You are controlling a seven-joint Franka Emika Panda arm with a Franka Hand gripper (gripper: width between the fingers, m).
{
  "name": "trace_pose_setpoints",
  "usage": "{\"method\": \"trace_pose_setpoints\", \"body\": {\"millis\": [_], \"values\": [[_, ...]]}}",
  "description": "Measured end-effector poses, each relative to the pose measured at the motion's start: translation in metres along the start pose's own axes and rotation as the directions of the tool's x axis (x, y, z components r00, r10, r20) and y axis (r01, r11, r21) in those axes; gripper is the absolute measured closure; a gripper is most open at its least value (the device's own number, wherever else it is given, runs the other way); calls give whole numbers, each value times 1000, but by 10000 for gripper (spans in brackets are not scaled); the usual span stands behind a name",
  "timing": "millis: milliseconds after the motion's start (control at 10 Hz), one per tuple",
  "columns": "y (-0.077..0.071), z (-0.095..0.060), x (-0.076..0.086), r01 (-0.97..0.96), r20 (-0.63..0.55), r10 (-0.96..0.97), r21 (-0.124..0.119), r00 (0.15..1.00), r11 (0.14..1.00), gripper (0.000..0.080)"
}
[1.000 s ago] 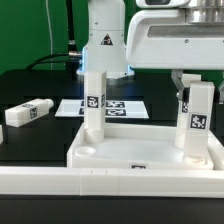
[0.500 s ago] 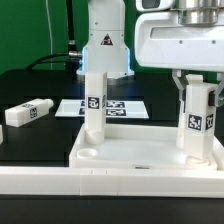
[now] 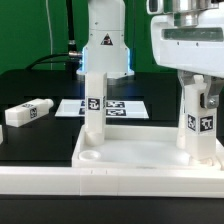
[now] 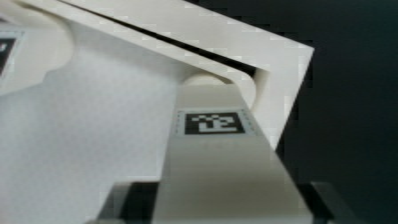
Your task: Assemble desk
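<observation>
The desk's white tabletop (image 3: 140, 152) lies rim-up near the front. One white tagged leg (image 3: 93, 105) stands upright in its back corner socket on the exterior view's left. My gripper (image 3: 200, 88) is shut on a second leg (image 3: 200, 128), holding it upright at the front corner on the exterior view's right, its foot down at the tabletop. In the wrist view that leg (image 4: 222, 160) runs away from my gripper (image 4: 222, 206) toward the tabletop (image 4: 89, 110), with a dark finger (image 4: 139, 205) against each side. A third leg (image 3: 27, 112) lies loose on the black table.
The marker board (image 3: 125, 108) lies flat behind the tabletop. The arm's white base (image 3: 105, 40) rises behind it. A long white rail (image 3: 100, 195) runs along the front edge.
My hand has turned in place with the leg in it, and the leg's tag now faces further left. The tabletop and the leg standing at its left have shifted slightly to the right.
</observation>
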State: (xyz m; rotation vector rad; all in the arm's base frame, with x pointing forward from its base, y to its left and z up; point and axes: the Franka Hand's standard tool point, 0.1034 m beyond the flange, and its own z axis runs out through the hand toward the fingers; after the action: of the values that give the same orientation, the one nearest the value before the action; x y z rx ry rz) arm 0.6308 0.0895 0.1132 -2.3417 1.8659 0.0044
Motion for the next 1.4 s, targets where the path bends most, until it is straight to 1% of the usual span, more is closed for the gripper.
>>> {"method": "trace_pose_setpoints", "body": {"millis": [100,200,300,400,500,700,900,1000,1200,1300,1400], "values": [[0,0,0,-21,0,21,1,1000,1000,509],[0,0,0,15,-3,-15,-2,1000,1000,509],[1,1,0,65,-2,-65,-6,998,998,333],[1,1,-1,85,-2,-85,-7,996,996,213],[1,1,0,197,-6,-198,-16,980,980,170],[0,0,1,395,-11,-396,-19,918,918,154],[0,0,1,559,-10,-560,-24,829,829,151],[1,0,1,624,-12,-625,-32,781,781,150],[1,0,1,773,-12,-774,-53,633,633,150],[0,0,2,824,-10,-825,-57,565,564,150],[0,-1,2,870,-9,-872,-68,489,489,150]]}}
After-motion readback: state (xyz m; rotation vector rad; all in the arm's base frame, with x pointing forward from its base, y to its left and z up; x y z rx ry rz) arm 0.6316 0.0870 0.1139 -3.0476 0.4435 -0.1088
